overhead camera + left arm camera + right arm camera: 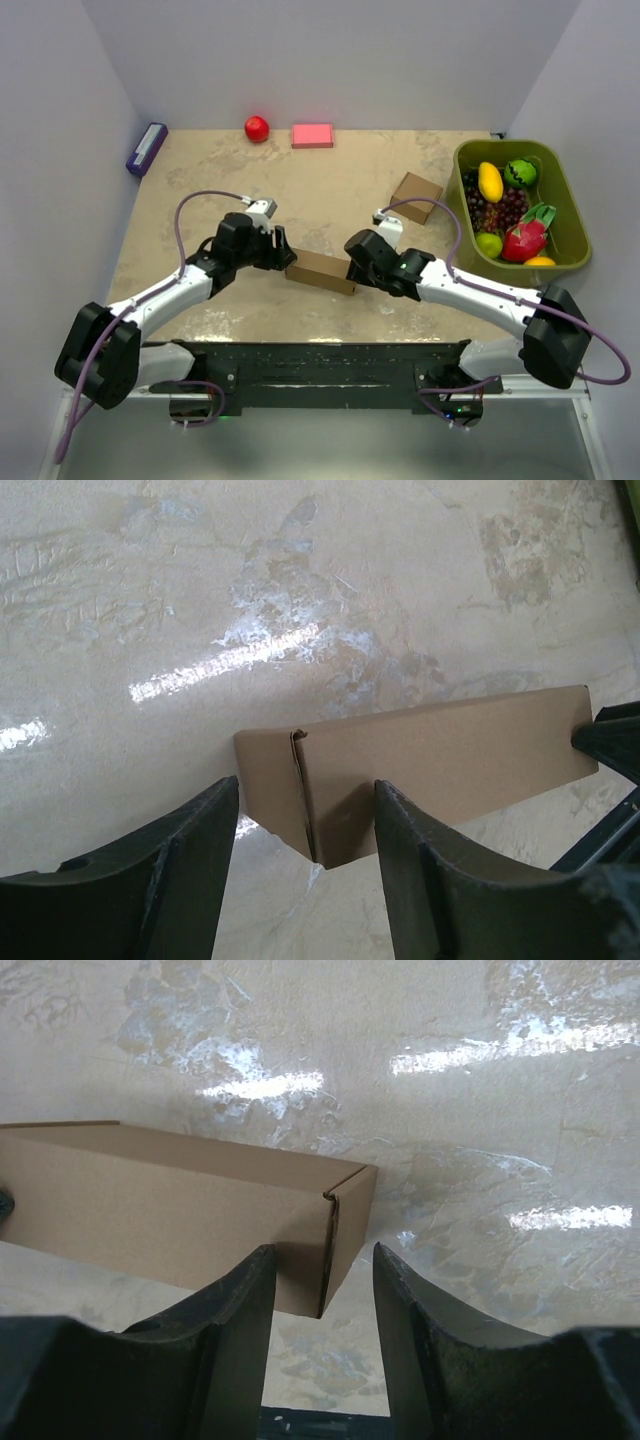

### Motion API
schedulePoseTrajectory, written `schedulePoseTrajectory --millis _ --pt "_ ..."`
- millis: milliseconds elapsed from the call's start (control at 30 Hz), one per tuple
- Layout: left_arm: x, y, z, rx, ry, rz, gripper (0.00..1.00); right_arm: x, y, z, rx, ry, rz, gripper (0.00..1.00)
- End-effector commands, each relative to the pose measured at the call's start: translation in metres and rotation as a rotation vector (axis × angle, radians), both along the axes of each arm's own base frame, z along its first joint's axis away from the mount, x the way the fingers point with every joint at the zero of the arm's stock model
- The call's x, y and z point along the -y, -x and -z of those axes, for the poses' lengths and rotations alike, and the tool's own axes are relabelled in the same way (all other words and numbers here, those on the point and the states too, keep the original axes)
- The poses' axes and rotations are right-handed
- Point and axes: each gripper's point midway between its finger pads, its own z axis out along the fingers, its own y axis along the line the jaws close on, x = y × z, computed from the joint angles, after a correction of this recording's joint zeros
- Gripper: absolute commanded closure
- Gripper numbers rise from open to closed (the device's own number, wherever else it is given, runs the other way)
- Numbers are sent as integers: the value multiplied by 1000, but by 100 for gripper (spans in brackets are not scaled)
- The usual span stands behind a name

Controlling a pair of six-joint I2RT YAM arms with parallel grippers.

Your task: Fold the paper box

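Nearest the arm bases, the paper box lies on the counter as a low closed oblong, set at a slight slant between the two arms. The left tool meets its left end and the right tool its right end. In each wrist view the fingers stand apart with a corner of the box's end between them, and no clamping is visible.

Risks, as judged from this pose: the end seams show as thin dark lines at each corner, so a tucked flap may spring out if either tool closes off-centre or pulls away unevenly. The box is light and the counter glossy, so unequal pressure from the two ends could skid or rotate it, or buckle a wall inward.

Further back and to the right sits a small squarish cardboard box, closed, contents unseen. Beyond it, a green bin holds dark grapes, a dragon fruit, a green apple, a long yellow fruit, a round green fruit, and an orange-yellow fruit at its near edge.
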Motion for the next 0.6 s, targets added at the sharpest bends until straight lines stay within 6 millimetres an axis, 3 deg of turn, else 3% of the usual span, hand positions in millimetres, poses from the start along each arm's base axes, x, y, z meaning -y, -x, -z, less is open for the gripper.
schedulePoseTrajectory --millis 0,67,167,267,567 --pt "3 0 -28 36 56 13 37 16 1 -13 -1 57 1 50" --pt "5 -2 -42 86 91 12 34 15 2 -21 15 33 -2 45" --pt "2 1 -45 99 113 -2 31 17 5 -23 15 17 -5 43" --pt "2 5 -38 86 126 0 31 16 9 -17 -2 9 -9 45" --pt "-10 9 -8 24 80 -33 46 14 14 4 -39 17 -22 56"
